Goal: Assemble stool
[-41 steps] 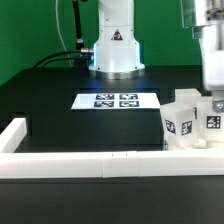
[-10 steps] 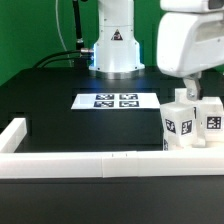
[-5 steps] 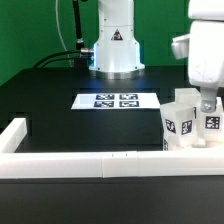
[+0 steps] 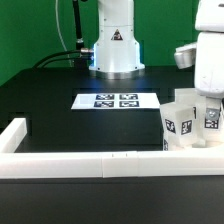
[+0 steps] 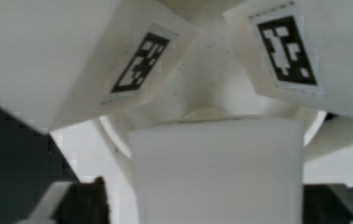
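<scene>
Several white stool legs with black-and-white tags stand clustered at the exterior view's right, against the rail: a front one (image 4: pixel 178 126), one behind it (image 4: pixel 186 98) and one at the right edge (image 4: pixel 211 120). The round seat is partly in view beneath the legs. My gripper (image 4: pixel 213 100) is down among the legs, mostly cut off by the frame edge. In the wrist view a plain white leg block (image 5: pixel 212 170) fills the space between my dark fingers (image 5: pixel 79 195), which stand wide apart on either side of it. Two tagged legs (image 5: pixel 141 62) (image 5: pixel 283 45) lie just beyond.
The marker board (image 4: pixel 116 101) lies flat mid-table before the robot base (image 4: pixel 115 50). A long white border rail (image 4: pixel 90 164) runs along the near edge, with a short arm (image 4: pixel 14 132) at the exterior view's left.
Over the last second my hand has mainly turned in place over the rightmost leg. The legs have not visibly moved.
</scene>
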`<state>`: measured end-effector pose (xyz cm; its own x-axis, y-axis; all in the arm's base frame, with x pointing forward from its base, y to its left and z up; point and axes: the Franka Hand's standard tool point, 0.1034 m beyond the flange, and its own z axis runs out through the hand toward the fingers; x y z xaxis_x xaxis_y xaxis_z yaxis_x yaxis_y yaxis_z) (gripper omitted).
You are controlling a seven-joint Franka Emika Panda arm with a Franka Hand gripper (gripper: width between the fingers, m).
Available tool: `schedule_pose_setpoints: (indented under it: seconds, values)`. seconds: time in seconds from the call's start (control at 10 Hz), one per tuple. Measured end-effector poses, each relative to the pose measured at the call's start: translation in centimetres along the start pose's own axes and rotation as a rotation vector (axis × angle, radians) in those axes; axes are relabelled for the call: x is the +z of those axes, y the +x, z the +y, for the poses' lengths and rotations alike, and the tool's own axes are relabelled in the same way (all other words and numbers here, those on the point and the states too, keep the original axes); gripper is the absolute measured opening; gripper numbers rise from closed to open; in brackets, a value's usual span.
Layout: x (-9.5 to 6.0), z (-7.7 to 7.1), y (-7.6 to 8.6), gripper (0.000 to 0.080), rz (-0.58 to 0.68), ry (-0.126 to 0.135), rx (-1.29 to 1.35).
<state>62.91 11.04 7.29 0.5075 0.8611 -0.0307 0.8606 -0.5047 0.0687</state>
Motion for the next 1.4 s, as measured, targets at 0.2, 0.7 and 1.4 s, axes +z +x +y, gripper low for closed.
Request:
schedule_pose_setpoints:
  seconds: [0.2, 0.7, 1.4]
  values:
    - [0.02, -0.02, -0.01, 0.0337, 0.000, 0.001, 0.169]
    - [-0.01, 0.67, 0.28, 0.0337, -0.012, 0.006, 0.748]
    - [0.12, 0.56, 0.68, 0.0337, -0.051, 0.117, 1.625]
